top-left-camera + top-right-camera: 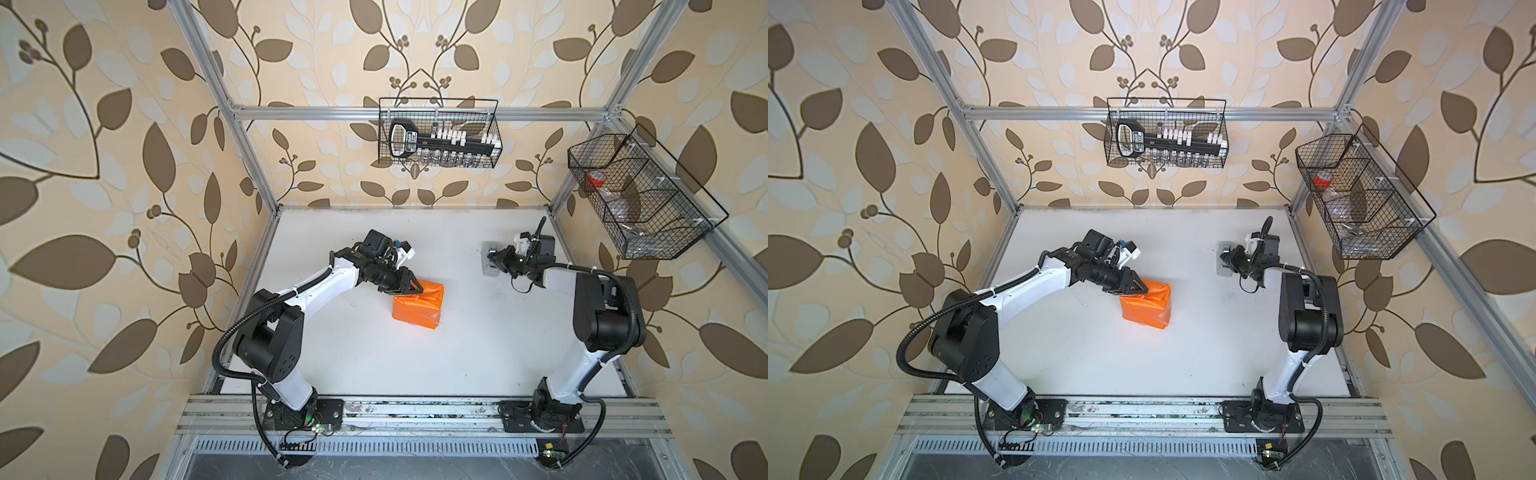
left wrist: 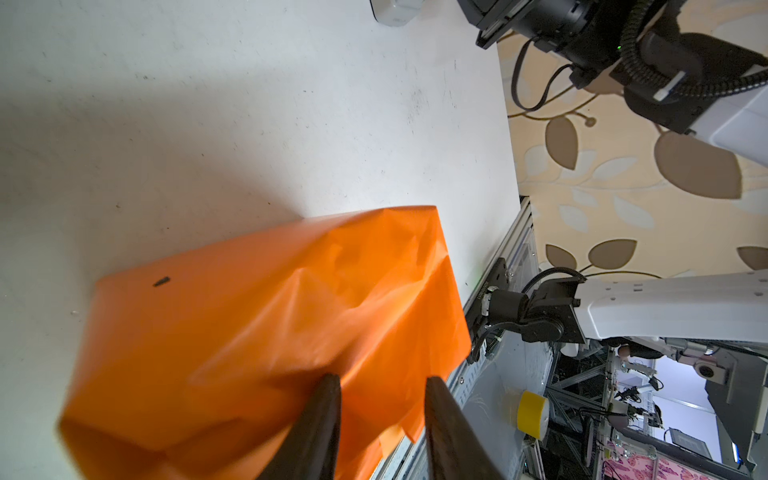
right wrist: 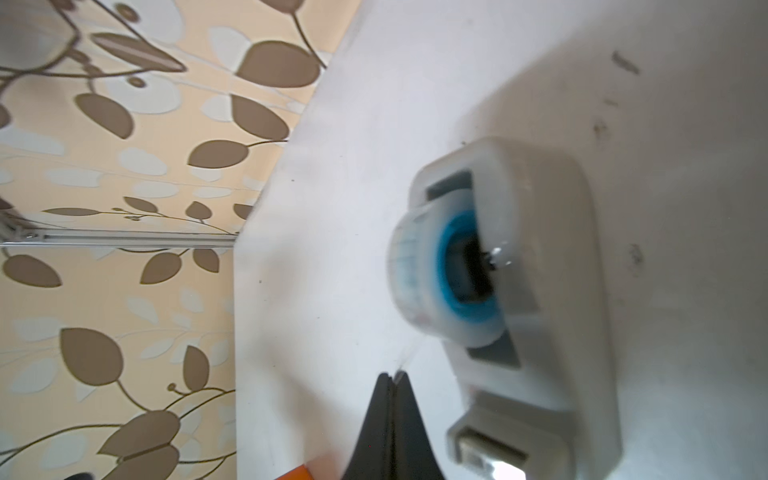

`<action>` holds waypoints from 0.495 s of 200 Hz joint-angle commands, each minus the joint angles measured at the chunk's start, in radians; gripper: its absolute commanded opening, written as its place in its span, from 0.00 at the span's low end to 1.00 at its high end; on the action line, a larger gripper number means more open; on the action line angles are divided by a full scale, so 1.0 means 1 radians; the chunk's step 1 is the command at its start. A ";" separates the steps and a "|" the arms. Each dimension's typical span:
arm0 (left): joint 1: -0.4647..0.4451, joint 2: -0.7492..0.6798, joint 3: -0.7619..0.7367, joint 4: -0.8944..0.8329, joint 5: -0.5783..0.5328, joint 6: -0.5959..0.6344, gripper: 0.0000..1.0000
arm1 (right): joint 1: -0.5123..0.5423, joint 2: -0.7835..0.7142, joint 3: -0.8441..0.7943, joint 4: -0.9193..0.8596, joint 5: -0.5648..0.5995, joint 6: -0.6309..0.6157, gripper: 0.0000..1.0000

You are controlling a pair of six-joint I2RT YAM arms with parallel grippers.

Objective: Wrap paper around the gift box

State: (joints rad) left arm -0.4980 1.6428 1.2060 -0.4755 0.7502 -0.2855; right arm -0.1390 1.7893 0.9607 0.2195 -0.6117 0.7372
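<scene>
The paper (image 1: 417,305) is folded into a block shape around the gift box, which it covers completely, so the box itself cannot be seen. In both top views this orange package (image 1: 1146,305) stands near the middle of the desk (image 1: 374,365), slightly to the left of centre. Its top side is creased, and the left wrist view (image 2: 270,324) shows wrinkles near one end.

The left tool (image 1: 411,289) is at the far left upper edge of the package. Its jaws stand apart with a clear gap, and the black fingers (image 2: 328,390) lie on the paper. Orange shows in the gap between them, and nothing is pinched there.

The right tool (image 3: 390,376) is at the far right of the desk, well apart from the package, just beside the grey-white tape dispenser (image 3: 548,249) that stands there. Its jaws are pressed tightly together. A thin clear tape strip (image 3: 409,357) runs from the tape roll (image 3: 415,270) with the blue core to the tips and is caught between them.
</scene>
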 commanded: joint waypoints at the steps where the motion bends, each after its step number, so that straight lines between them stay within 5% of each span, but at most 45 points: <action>1: -0.020 0.005 -0.041 -0.077 -0.029 -0.001 0.37 | 0.010 -0.066 -0.003 0.016 -0.094 0.021 0.00; 99: -0.022 -0.001 -0.056 -0.064 -0.032 -0.009 0.37 | 0.006 -0.157 -0.179 -0.071 -0.018 -0.035 0.00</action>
State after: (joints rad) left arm -0.4980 1.6314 1.1877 -0.4545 0.7502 -0.2913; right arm -0.1390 1.6871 0.8173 0.2115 -0.6418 0.7399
